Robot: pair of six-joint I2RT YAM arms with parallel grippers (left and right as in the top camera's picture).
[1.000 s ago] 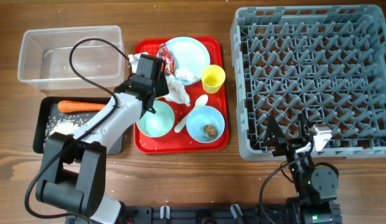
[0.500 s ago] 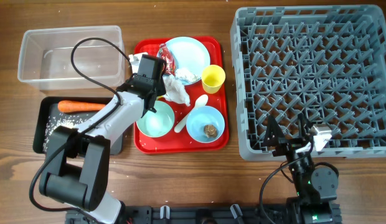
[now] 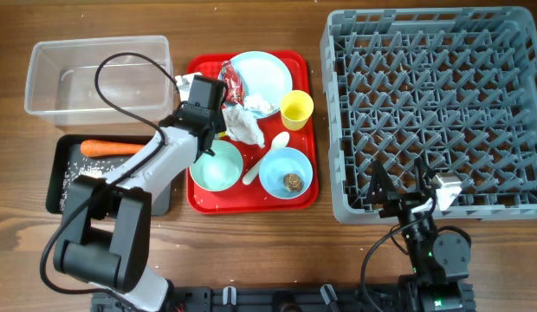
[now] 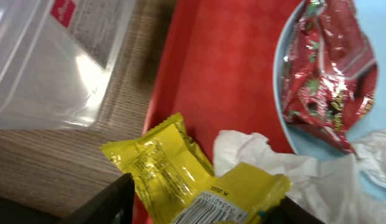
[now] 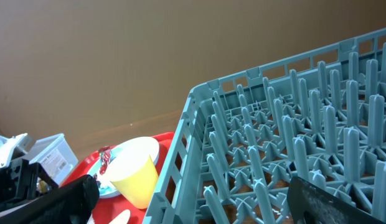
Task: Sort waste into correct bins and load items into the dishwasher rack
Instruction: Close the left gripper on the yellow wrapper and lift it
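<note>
Left end effector (image 4: 205,208) straddling yellow wrapper (image 4: 159,165), grip unclear, right end effector (image 5: 193,202) released

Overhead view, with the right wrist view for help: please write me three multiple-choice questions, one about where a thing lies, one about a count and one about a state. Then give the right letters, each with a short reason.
1. Where does the orange carrot lie?
A. in the light-blue bowl
B. in the black tray
C. on the red tray

2. How many bowls stand on the red tray?
A. one
B. three
C. two

3. In what state is the right gripper?
A. open
B. shut and empty
C. shut on the orange carrot

Answers:
1 B: the carrot lies inside the black tray, next to the loose white rice.
2 C: only the pale green bowl and the light-blue bowl stand on the red tray.
3 A: in the right wrist view its fingers stand far apart and grip nothing.
</note>
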